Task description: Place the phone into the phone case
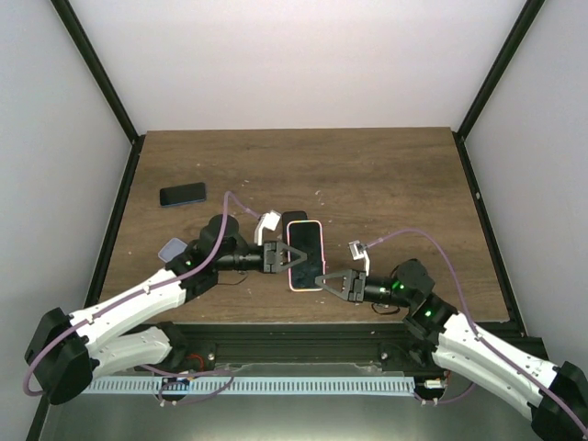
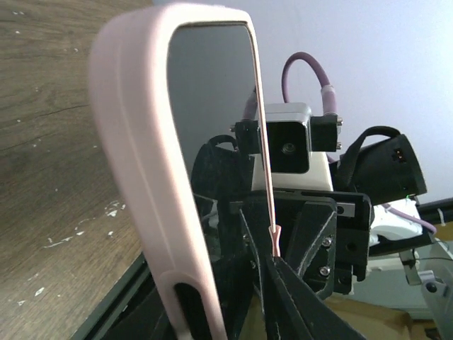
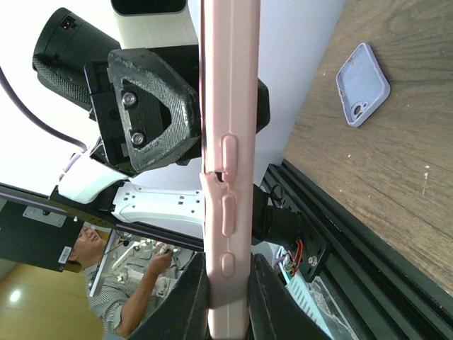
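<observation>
The phone (image 1: 305, 248) sat inside the pink phone case (image 2: 134, 177). Both were held up above the bench (image 1: 395, 184), between the two arms. The left pincer (image 1: 280, 256) was partly open around one long side of the phone case. The right pincer (image 1: 329, 280) was closed on the near corner at the right, and in the right wrist view its fingers (image 3: 190, 304) pressed the pink wall from both sides.

The step in hand seemed to be the seating of the last edge. In the right wrist view the pink wall had a small kink just above the side buttons. In the left wrist view the thin lip beside the dark screen looked pinched at one place low down. So the phone was probably not fully home along that side, though this could not be told for sure.

To do this well, one pincer should only hold firm while the other presses the lip over the glass, a little at a time along the edge, on the rim and not on the screen. The force should be gentle, because a soft case can bend and push the phone out again. A lilac case (image 3: 363, 83) and a second phone (image 1: 182, 194) lay on the bench, well apart from the work.
</observation>
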